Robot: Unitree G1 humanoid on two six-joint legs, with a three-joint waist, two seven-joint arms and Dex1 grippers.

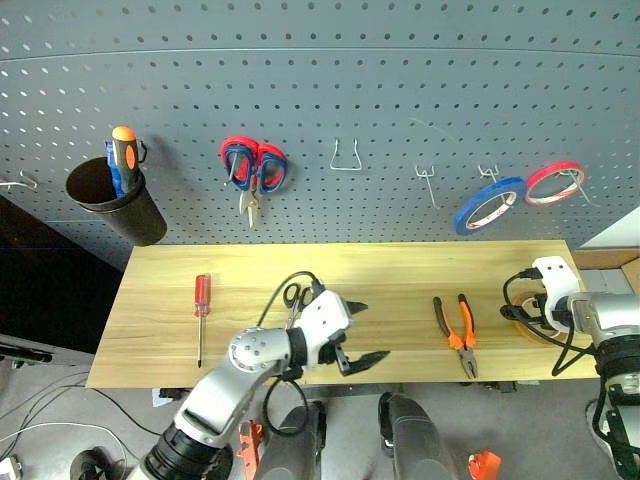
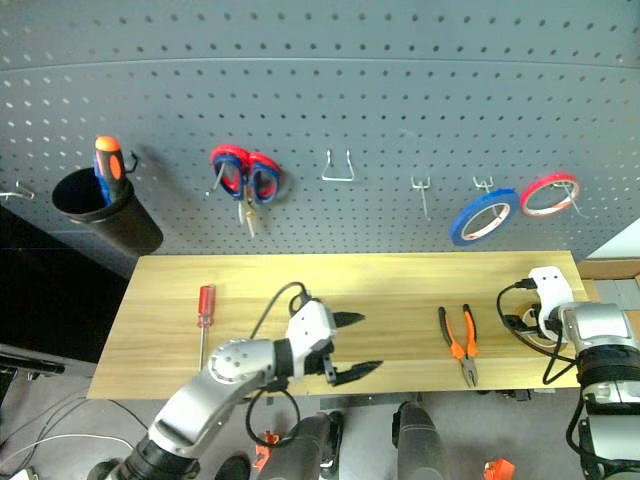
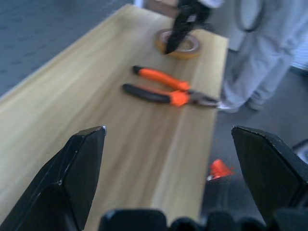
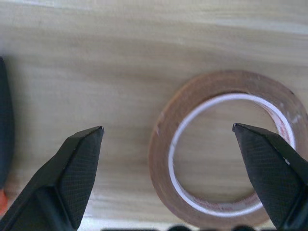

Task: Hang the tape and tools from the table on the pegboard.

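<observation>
From the head, the left gripper (image 1: 362, 335) spreads wide above the table (image 1: 400, 270), partly covering the black-handled scissors (image 1: 294, 297); the screwdriver (image 1: 201, 305) and pliers (image 1: 457, 333) lie uncovered below the pegboard (image 1: 380, 90). The left wrist view blurs the pliers. In the right wrist view, the right gripper (image 4: 168, 139) gapes over the tape (image 4: 226, 163), probably not touching it, its rim cut off.

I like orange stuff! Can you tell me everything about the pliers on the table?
The pliers lie flat on the light wooden table, toward its right half. Both handles are orange and black, with orange at the joint, and the short grey metal jaws point to the table's front edge. The handles are spread a little apart. Nothing touches them but the table; both grippers are away from them.
</observation>
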